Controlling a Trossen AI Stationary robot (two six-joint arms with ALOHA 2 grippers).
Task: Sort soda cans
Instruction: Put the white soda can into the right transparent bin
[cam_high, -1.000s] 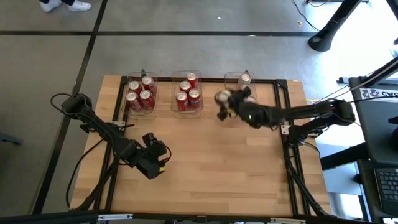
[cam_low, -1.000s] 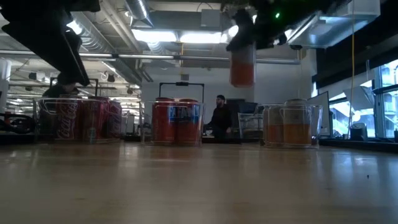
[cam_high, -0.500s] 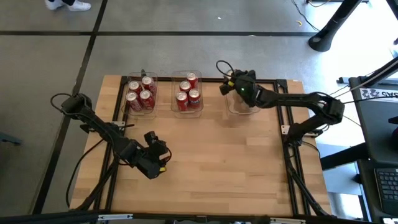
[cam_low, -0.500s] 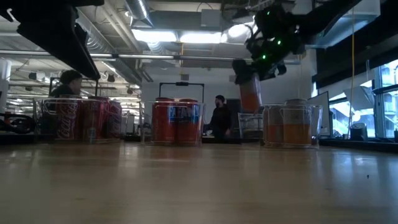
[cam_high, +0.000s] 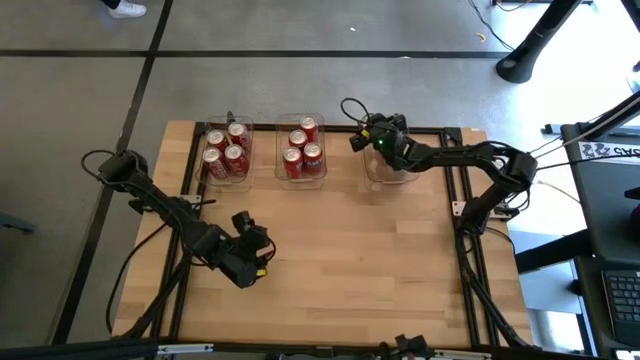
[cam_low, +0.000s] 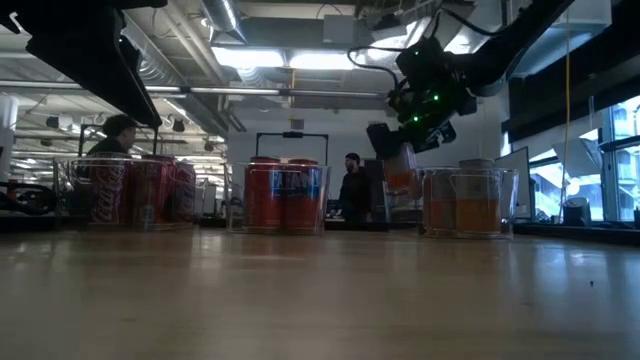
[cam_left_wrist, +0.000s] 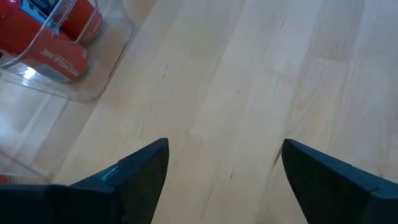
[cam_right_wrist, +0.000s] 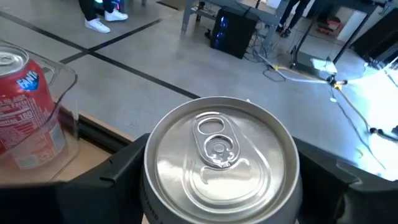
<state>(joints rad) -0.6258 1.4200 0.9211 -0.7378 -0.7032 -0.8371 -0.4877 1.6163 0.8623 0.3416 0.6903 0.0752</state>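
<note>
Lowering a can toward the right-hand bin

Carrying the can (cam_right_wrist: 221, 165) by its sides, our right gripper (cam_high: 385, 141) holds it just above the right bin (cam_high: 390, 172) at the table's far edge; the right wrist view shows a dark finger on either flank of the silver top. We judge it a thin-walled metal drink can: rigid enough under a moderate squeeze, smooth and a little slippery, easy to dent if pinched hard, and its weight depends on whether it is full, which we cannot tell. Mid-body, across the round wall, seems the sound place to hold it, though we hold it near the top now.

Our left gripper (cam_left_wrist: 224, 180) waits with its fingers spread wide and empty over bare wood near the table's (cam_high: 380, 270) front left.

Around the drop point stand the left bin (cam_high: 226, 153) with four red cans and the middle bin (cam_high: 301, 150) with four more. In the low view the right bin already shows cans inside, so its clear wall and those tops are what we must clear
</note>
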